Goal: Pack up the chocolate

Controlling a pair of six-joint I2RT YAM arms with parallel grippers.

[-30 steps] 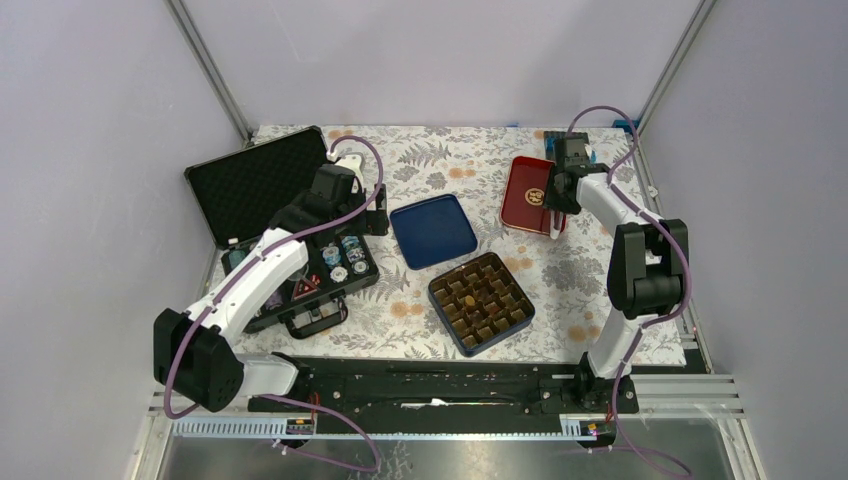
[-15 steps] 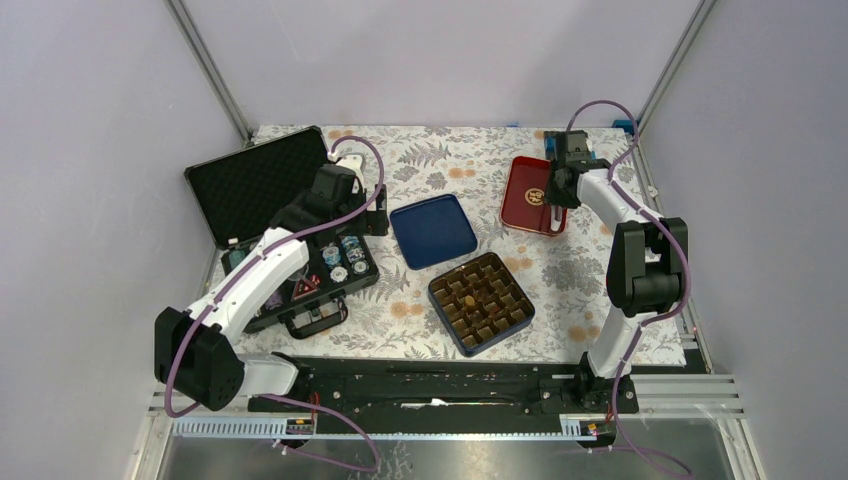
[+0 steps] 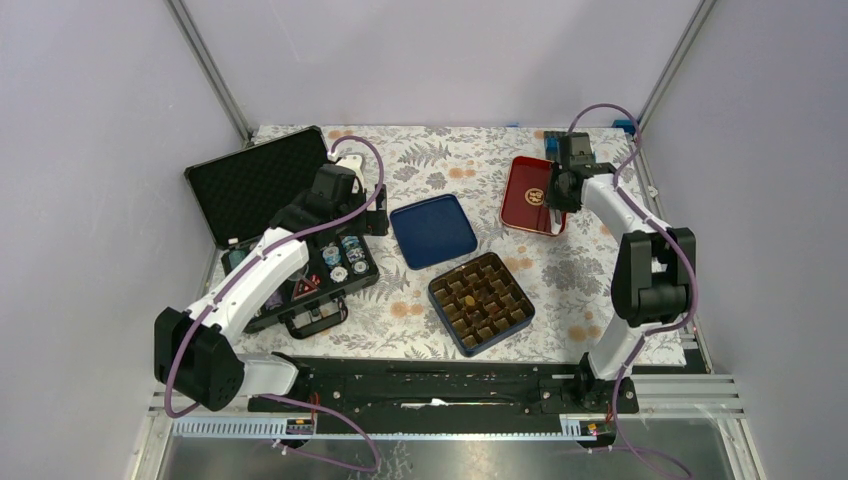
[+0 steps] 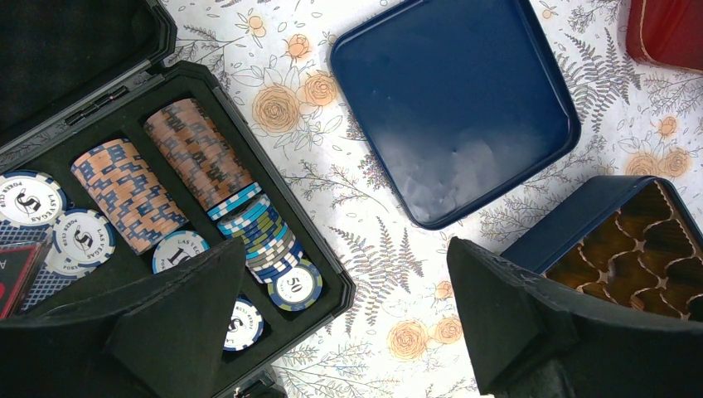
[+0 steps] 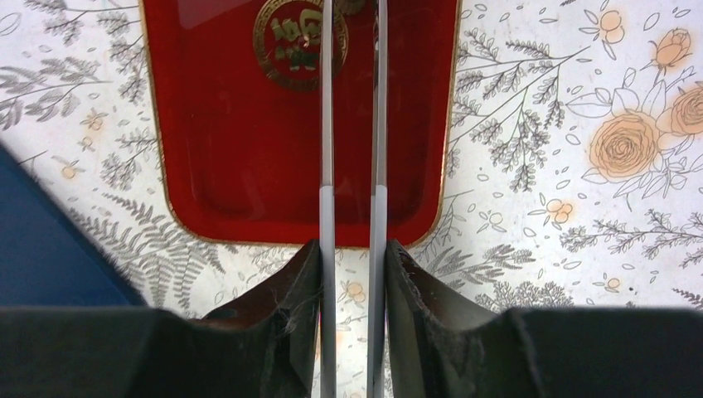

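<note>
My right gripper (image 5: 352, 245) is shut on a pair of grey tongs (image 5: 326, 124). The tongs reach out over a red tray with a gold emblem (image 5: 240, 149), which is also in the top view (image 3: 520, 180). A small dark bit (image 5: 352, 7) sits at the tong tips at the frame's top edge; I cannot tell if it is chocolate. The blue box with the brown grid insert (image 3: 481, 302) stands at front centre, with one light brown spot (image 3: 467, 298) in a cell. My left gripper (image 4: 344, 323) is open and empty over the poker case's corner.
An open black case (image 3: 285, 225) with stacked poker chips (image 4: 199, 153) lies at the left. A loose blue lid (image 3: 433, 230) lies between the case and the red tray. The blue box's corner (image 4: 580, 224) shows by my left gripper's right finger.
My right arm has shifted slightly to the right and toward the front, with the tongs over the red tray. The left arm has not moved.
</note>
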